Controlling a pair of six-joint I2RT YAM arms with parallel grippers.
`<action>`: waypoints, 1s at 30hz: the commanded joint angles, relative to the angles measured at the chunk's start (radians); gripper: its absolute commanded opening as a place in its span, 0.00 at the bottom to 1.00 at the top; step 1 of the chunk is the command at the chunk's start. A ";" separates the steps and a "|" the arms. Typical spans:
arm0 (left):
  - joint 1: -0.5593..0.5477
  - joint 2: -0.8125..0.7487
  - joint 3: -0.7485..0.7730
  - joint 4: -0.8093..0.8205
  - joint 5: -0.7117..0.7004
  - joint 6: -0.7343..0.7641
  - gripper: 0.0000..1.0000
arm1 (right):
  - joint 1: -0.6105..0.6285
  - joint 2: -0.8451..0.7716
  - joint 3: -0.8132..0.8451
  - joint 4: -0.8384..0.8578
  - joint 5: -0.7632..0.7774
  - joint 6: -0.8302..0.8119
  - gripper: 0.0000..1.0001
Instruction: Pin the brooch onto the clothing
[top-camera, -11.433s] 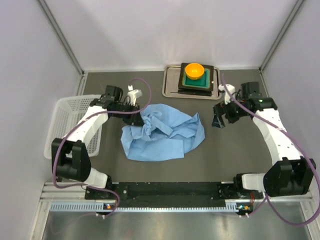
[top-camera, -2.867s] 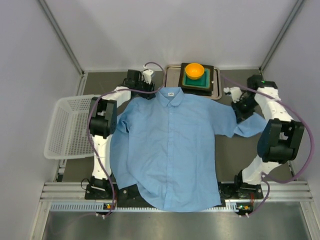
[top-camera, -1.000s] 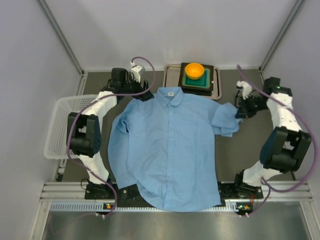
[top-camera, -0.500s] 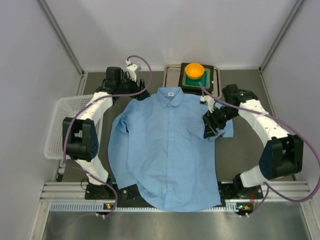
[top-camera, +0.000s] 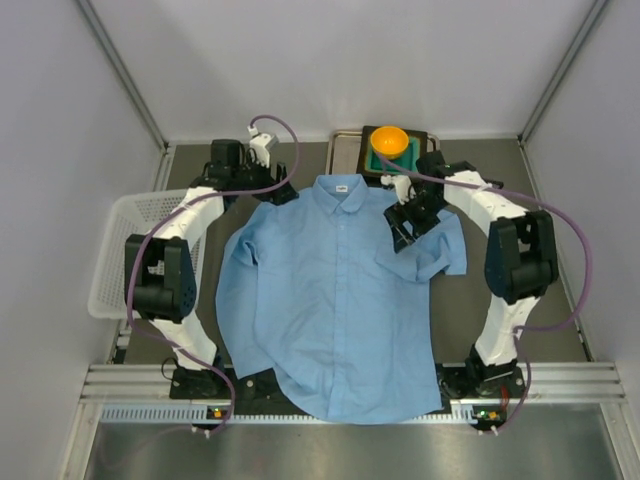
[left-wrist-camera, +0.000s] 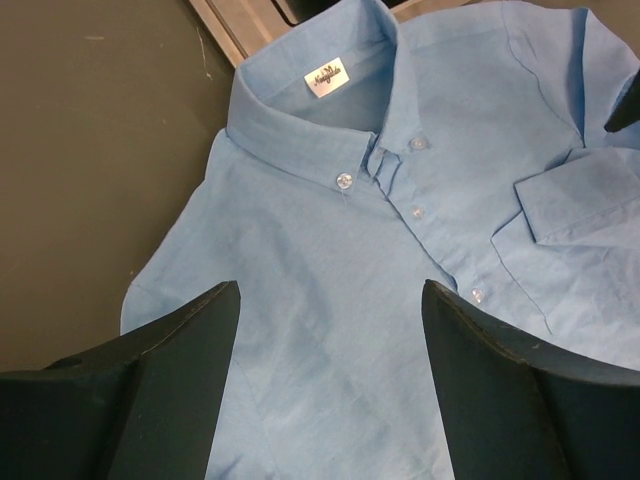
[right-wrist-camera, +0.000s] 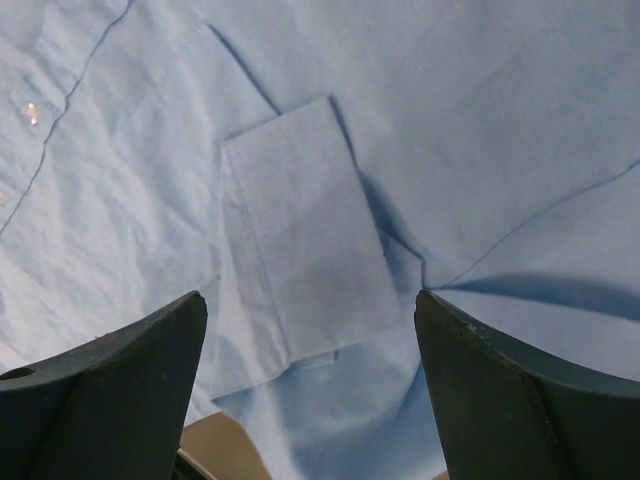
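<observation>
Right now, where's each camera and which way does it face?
Top external: above and behind, looking down on the shirt; left arm and right arm show.
Left wrist: near the collar, looking along the shirt; open left pincer shows.
Right wrist: over the folded cuff, looking down; open right pincer shows.
Wrist views share the cuff.

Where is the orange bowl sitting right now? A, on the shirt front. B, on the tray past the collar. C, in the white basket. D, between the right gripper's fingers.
B: the orange bowl sits over the metal tray, just beyond the collar of the shirt.
</observation>
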 joint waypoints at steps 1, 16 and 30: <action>0.014 -0.052 -0.014 0.020 0.013 -0.007 0.78 | 0.017 0.086 0.113 -0.026 0.023 0.008 0.82; 0.036 -0.054 -0.013 0.034 0.022 -0.034 0.78 | 0.019 0.182 0.101 -0.132 -0.077 -0.012 0.72; 0.036 -0.068 -0.034 0.051 0.038 -0.034 0.78 | -0.007 0.184 0.133 -0.106 0.051 0.003 0.88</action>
